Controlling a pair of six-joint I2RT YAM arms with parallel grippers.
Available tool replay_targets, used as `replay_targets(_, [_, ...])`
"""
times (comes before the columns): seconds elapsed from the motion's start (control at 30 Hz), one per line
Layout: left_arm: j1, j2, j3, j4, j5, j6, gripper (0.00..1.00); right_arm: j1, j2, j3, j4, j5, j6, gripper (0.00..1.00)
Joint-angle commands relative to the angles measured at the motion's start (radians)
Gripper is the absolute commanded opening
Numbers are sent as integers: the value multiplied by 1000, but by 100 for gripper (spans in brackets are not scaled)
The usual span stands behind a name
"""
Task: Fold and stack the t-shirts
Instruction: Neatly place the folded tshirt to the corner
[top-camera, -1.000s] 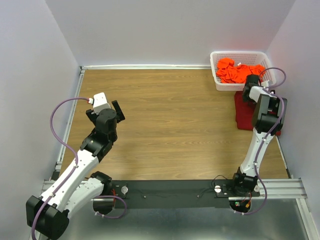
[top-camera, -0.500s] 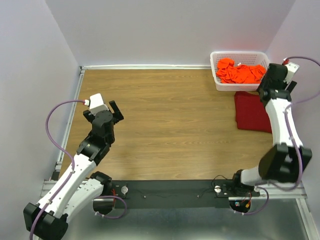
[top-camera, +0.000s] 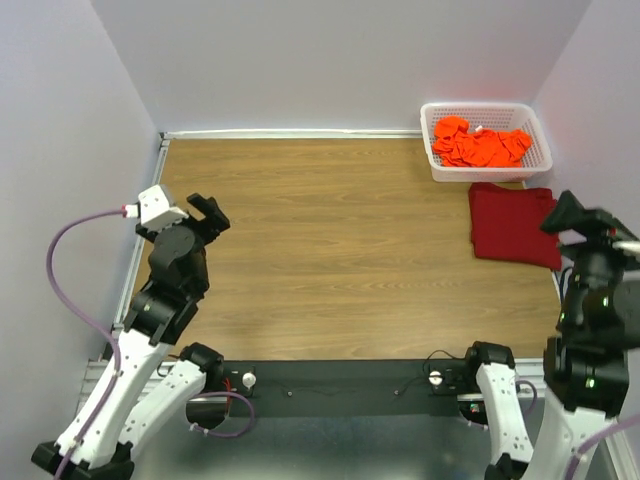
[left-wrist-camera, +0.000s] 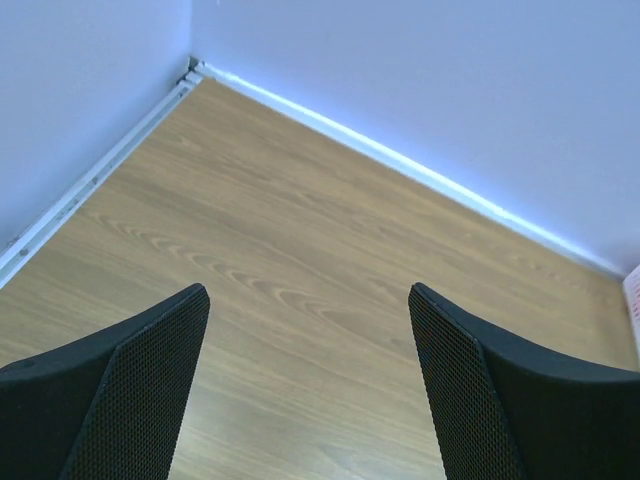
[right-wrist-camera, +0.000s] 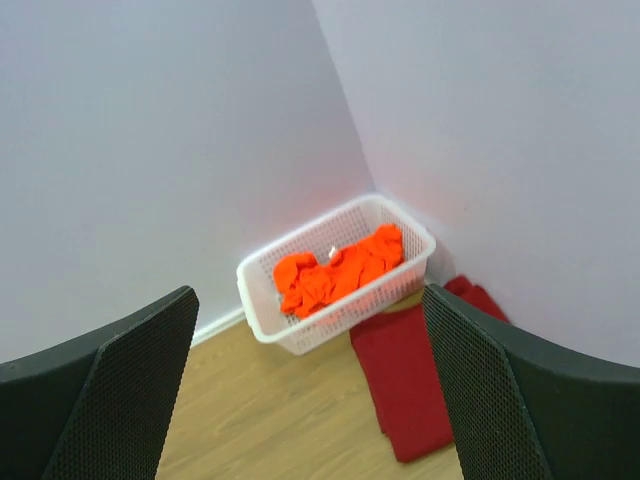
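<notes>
Maroon, the folded t-shirt (top-camera: 510, 225) lies at right; the right gripper (right-wrist-camera: 308, 292) has released it and withdrawn, spread empty like the left gripper (left-wrist-camera: 308, 290). Orange t-shirts (top-camera: 478, 143) await.

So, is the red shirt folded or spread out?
Folded. The red shirt lies flat as a compact rectangle with straight edges on the table, just in front of the basket.
</notes>
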Motion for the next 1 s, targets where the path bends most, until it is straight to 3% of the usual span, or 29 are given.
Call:
replay_targets(0.0, [4,-121,-51,4,-61,16,89,11,-126,-77,-58,-15,-40,100])
replay_targets(0.17, [3,-262,-139,32,-39,59,93,66,-197,-116,-101,57,-63,100])
replay_targets(0.23, [3,-299,-146,6,-44,29,98,95,-223,-132,-107,86,-39,100])
replay_targets(0.37, [3,-374,-159,-37,-38,-59,99,142,-246,-160,-114,82,-27,100])
replay_targets(0.53, [3,-393,-171,-91,-68,-117,99,219,-278,-142,-143,37,-80,100])
replay_targets(0.73, [3,-376,-81,-172,-98,-163,99,271,-328,-107,-206,27,-102,100])
replay_targets(0.97, [3,-371,-15,-152,-88,-93,99,291,-355,-97,-240,-15,-68,100])
